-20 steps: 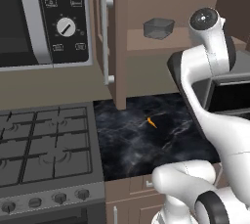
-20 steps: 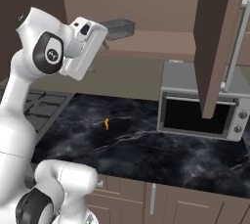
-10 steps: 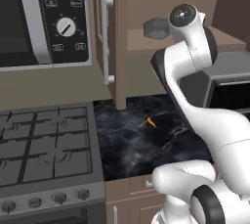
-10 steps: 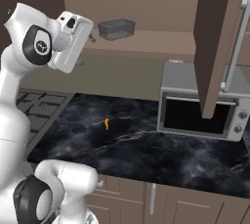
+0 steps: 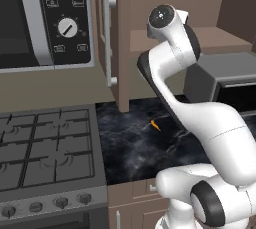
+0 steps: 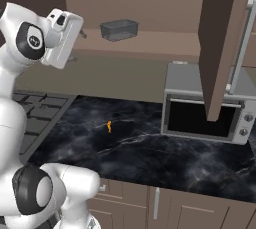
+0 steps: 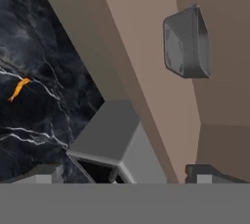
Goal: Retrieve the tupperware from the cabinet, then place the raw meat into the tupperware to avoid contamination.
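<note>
Nearest to me, the black marble counter (image 6: 150, 153) runs along the front, with the gas hob (image 5: 45, 148) at its left end. On the dark stone lies the raw meat (image 6: 109, 126), a tiny orange sliver, alone on a bare patch and well apart from everything else; from the other side I see it to one side of the arm.

The white arm rises from the base and bends upward, its hand lifted to the height of the cabinet shelf (image 6: 150, 45). The gripper (image 7: 124, 173) shows by its two dark fingertips (image 7: 44, 171), which stand far apart at the two sides of the hand view, so the pincer is wide open and holds nothing. It is short of the shelf and touches nothing there.

Further back on the right, the grey toaster oven (image 6: 205, 108) sits on the counter under the shelf. On the left, above the hob, hangs the microwave (image 5: 45, 18) with its round dial.

Above and behind, the cabinet (image 5: 175, 3) stands open, its doors swung out, each with a long silver bar handle (image 5: 107, 40). On its wooden shelf sits the tupperware (image 6: 119, 29), a small translucent grey tub, upright, near the shelf's back wall, to the right of the raised hand and apart from it.
</note>
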Tool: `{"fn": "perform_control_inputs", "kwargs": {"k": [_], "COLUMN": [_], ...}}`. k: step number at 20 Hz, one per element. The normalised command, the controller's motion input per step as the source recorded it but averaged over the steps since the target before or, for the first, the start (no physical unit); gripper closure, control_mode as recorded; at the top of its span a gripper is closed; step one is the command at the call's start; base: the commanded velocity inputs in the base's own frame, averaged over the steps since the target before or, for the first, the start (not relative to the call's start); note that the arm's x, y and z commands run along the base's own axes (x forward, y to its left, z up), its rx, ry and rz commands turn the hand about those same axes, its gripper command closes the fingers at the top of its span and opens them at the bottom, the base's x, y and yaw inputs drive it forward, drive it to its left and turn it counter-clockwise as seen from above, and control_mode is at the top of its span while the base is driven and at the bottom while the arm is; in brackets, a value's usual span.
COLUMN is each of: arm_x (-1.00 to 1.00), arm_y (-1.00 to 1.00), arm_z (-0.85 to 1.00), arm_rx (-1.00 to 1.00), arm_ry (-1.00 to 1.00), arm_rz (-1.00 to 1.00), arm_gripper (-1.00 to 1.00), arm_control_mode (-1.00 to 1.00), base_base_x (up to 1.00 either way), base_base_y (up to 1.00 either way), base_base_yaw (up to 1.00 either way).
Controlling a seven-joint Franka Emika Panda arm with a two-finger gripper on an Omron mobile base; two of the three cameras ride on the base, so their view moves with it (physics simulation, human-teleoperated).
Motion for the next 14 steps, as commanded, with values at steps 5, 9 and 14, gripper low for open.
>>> {"fn": "perform_control_inputs", "kwargs": {"k": [5, 9, 14], "arm_x": [0.42, 0.40, 0.35], "arm_y": [0.06, 0.00, 0.00], "arm_z": [0.01, 0.06, 0.13], "arm_rx": [-0.02, 0.00, 0.00], "arm_ry": [-0.05, 0.00, 0.00], "arm_rz": [0.03, 0.04, 0.03], "arm_gripper": [-1.00, -1.00, -1.00], "arm_control_mode": [-1.00, -1.00, -1.00], "base_base_x": [0.00, 0.00, 0.00], "base_base_y": [0.00, 0.00, 0.00], "base_base_yaw": [0.00, 0.00, 0.00]}}
